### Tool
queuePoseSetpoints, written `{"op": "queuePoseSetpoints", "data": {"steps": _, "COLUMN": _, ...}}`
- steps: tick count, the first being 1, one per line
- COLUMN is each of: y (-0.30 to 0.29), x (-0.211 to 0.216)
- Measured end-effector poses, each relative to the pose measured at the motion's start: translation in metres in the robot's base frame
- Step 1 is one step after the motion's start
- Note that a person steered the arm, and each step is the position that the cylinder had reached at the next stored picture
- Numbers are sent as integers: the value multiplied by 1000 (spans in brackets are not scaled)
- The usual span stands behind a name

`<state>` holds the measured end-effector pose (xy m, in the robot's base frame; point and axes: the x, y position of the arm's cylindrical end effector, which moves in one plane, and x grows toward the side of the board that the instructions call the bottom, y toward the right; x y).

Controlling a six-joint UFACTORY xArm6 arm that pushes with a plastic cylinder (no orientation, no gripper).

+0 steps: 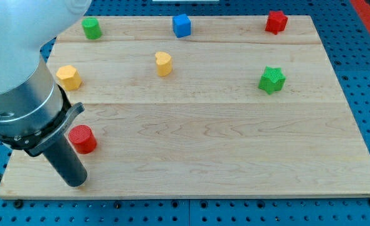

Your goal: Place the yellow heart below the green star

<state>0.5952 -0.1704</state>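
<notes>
The yellow heart (163, 63) lies on the wooden board (235, 144) in the upper middle. The green star (271, 80) lies far to its right, slightly lower. My tip (76, 183) rests near the board's bottom left corner, just below and left of a red cylinder (83, 139). The tip is far from both the heart and the star. The arm's large body covers the view's upper left.
A yellow hexagonal block (68, 77) lies at the left edge. Along the top edge lie a green cylinder (92, 28), a blue cube (182, 26) and a red star (276, 22). Blue pegboard surrounds the board.
</notes>
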Motion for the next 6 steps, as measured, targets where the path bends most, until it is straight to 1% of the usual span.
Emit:
{"op": "queuePoseSetpoints", "data": {"steps": 1, "y": -4, "x": -4}}
{"op": "queuePoseSetpoints", "data": {"steps": 2, "y": 10, "x": -12}}
{"op": "queuePoseSetpoints", "data": {"steps": 3, "y": 49, "x": -23}}
{"op": "queuePoseSetpoints", "data": {"steps": 4, "y": 56, "x": -10}}
{"op": "queuePoseSetpoints", "data": {"steps": 5, "y": 49, "x": 0}}
{"op": "queuePoseSetpoints", "data": {"steps": 6, "y": 29, "x": 2}}
